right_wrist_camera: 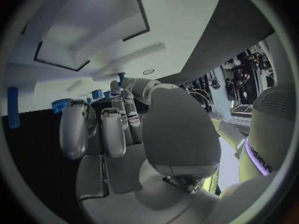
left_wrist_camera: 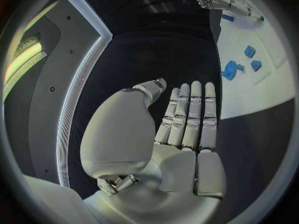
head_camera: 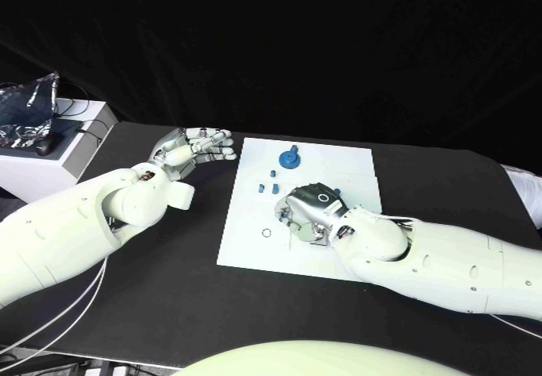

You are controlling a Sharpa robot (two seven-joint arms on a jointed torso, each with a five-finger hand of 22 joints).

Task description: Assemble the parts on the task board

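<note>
The white task board lies in the middle of the black table. A blue gear-like part stands near its far edge, with small blue parts just in front of it. My right hand hovers over the board's centre, fingers curled down. In the right wrist view its thumb and a fingertip meet on a small blue part. My left hand floats left of the board, palm open, fingers straight and holding nothing. The gear lies beyond them.
A white box with a crinkled silver bag on it stands at the table's far left corner. Recessed slots and a small ring mark show on the board. Bare black table surrounds the board.
</note>
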